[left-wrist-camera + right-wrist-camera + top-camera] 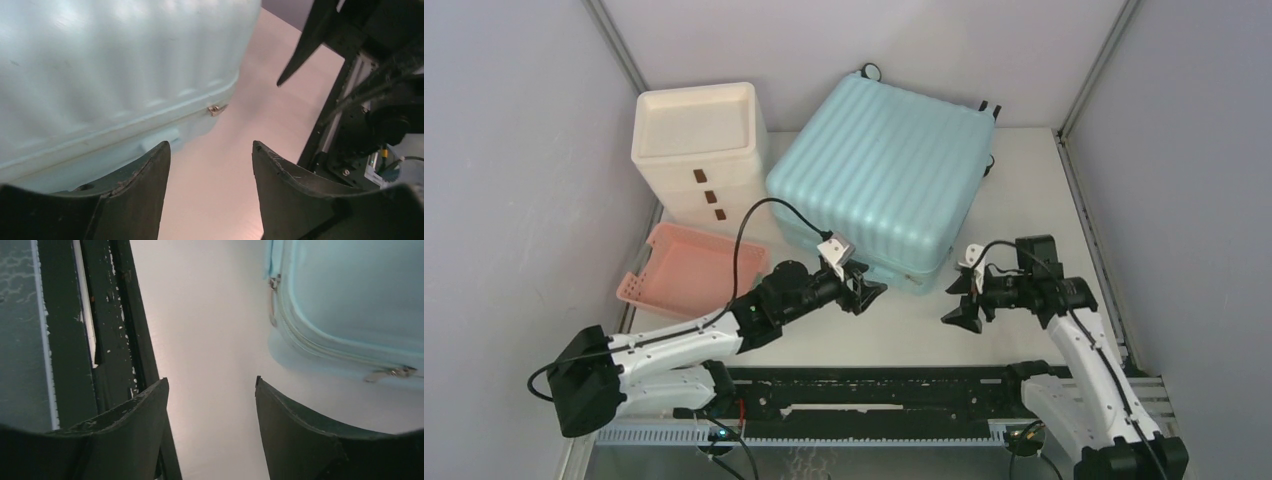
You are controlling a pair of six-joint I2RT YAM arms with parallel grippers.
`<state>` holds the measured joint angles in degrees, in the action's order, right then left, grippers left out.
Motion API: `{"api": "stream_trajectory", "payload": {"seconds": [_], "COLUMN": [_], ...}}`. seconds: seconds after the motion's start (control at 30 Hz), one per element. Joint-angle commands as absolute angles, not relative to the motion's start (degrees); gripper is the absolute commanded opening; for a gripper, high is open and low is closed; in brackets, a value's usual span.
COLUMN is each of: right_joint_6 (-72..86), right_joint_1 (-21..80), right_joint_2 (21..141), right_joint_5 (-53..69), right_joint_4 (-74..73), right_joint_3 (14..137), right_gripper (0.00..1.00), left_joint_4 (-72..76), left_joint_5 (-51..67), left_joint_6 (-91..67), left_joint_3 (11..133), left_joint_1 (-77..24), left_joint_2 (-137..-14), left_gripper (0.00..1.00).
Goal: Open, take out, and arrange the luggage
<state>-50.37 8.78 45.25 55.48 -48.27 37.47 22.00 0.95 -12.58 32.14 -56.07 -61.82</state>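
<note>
**Top view:** The luggage, closed and lying flat, is seen just ahead of both grippers on a white table. The left gripper is held close to the shell's near edge, jaws parted and nothing held. The right gripper, likewise spread and empty, is set just off the near right corner. A cream drawer cabinet and a pink basket are placed to the left of the left gripper. The table is enclosed by pale grey walls.

**Left wrist view:** The ribbed shell is seen ahead and left of the parted jaws. A small metal zipper pull is seen at the seam, just ahead.

**Right wrist view:** A zipper track is seen rounding the corner ahead and right of the parted jaws. A black rail is seen to the left.

The opening step is judged in hand, with the zip not yet undone. Next, a pull would need to be pinched and drawn along the seam.
</note>
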Motion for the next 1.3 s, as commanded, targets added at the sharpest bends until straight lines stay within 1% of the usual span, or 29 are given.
{"api": "stream_trajectory", "payload": {"seconds": [0.0, 0.13, 0.2, 0.37, 0.5, 0.7, 0.83, 1.03, 1.27], "right_joint_6": [-57.83, -61.14, -58.25, -48.17, -44.92, -44.82, -44.79, -43.84, -44.12], "right_joint_1": [2.75, 0.43, -1.92, -2.77, -3.9, -5.88, -6.63, -7.46, -6.73], "right_joint_2": [51.99, 58.49, 58.6, 57.08, 59.01, 60.83, 59.64, 58.4, 56.99], "right_joint_5": [61.25, 64.69, 65.12, 65.09, 66.39, 61.42, 57.99, 56.25, 54.46], "right_joint_4": [-64.24, -70.93, -68.78, -58.96, -55.91, -55.0, -55.19, -53.4, -53.71], "right_joint_3": [45.08, 48.31, 48.68, 48.71, 48.69, 49.07, 49.49, 48.77, 48.72], "right_gripper": [0.71, 0.66, 0.65, 0.66, 0.66, 0.66, 0.66, 0.66, 0.66], "left_joint_4": [25.41, 26.75, 27.09, 30.89, 27.76, 25.55, 26.56, 33.11, 44.96], "left_joint_5": [-2.69, -6.2, -7.53, -8.17, -9.41, -10.57, -10.69, -10.12, -14.97], "left_joint_6": [-17.34, -21.69, -24.14, -27.23, -27.44, -29.84, -28.57, -26.91, -23.99], "left_joint_3": [30.21, 30.21, 30.51, 30.92, 32.84, 34.65, 35.84, 37.26, 34.76], "left_joint_1": [-59.1, -60.09, -60.18, -60.72, -60.73, -61.21, -61.61, -62.25, -63.69], "left_joint_2": [-63.88, -65.79, -66.65, -69.05, -70.75, -73.74, -76.0, -82.35, -87.24], "left_gripper": [0.66, 0.66, 0.66, 0.66, 0.65, 0.63, 0.63, 0.62, 0.6]}}
